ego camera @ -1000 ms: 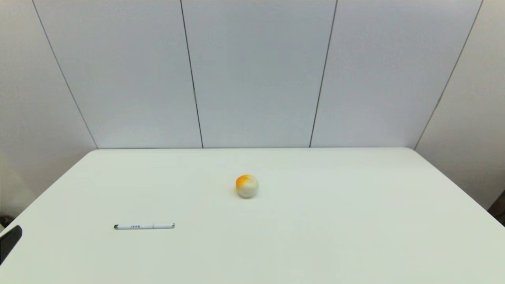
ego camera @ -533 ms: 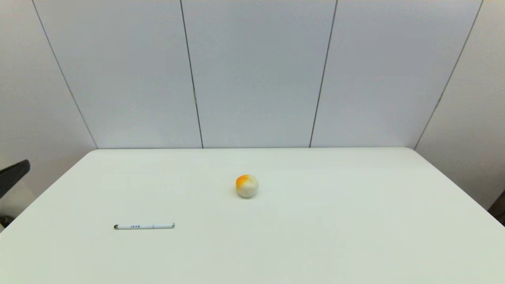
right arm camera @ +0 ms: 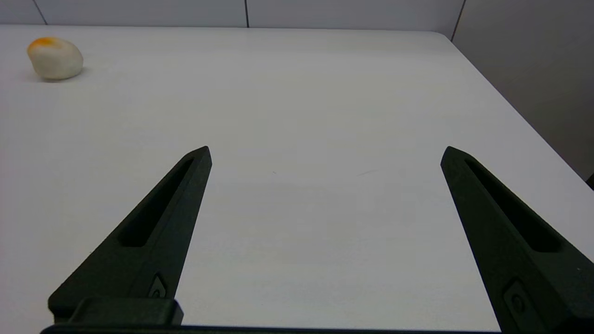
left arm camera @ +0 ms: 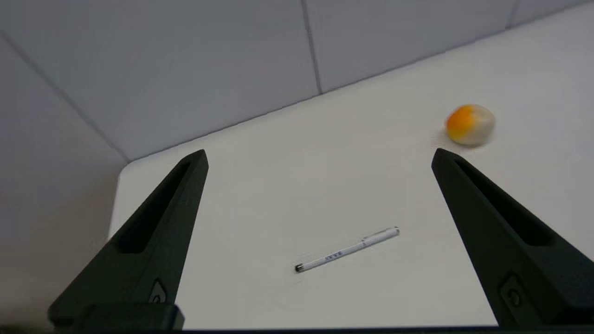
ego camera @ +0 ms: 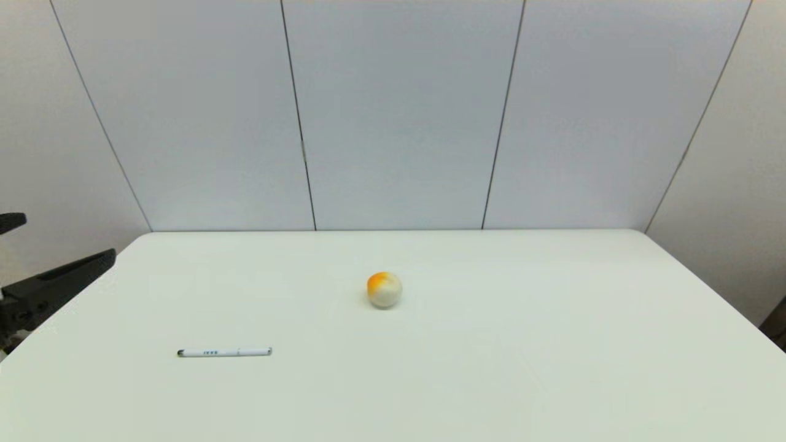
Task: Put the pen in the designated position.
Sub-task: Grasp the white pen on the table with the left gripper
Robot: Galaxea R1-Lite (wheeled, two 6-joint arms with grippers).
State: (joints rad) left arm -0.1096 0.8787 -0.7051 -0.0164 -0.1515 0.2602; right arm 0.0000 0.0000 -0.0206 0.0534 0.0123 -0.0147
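The slim white pen (ego camera: 224,352) lies flat on the white table (ego camera: 491,368) at the front left, dark tip pointing left. It also shows in the left wrist view as the pen (left arm camera: 347,249), lying well ahead of the fingers. My left gripper (ego camera: 69,237) hovers open at the table's left edge, above and left of the pen; in its own view the left gripper (left arm camera: 320,152) holds nothing. My right gripper (right arm camera: 327,149) is open and empty over the table's right side, outside the head view.
An orange-and-white ball (ego camera: 384,290) rests near the table's middle, right of and behind the pen; the ball (left arm camera: 470,124) and ball (right arm camera: 54,58) show in both wrist views. Grey wall panels close off the back and sides.
My left gripper has risen at the left edge and come in toward the table, with both fingers now showing. The pen and ball have not moved.
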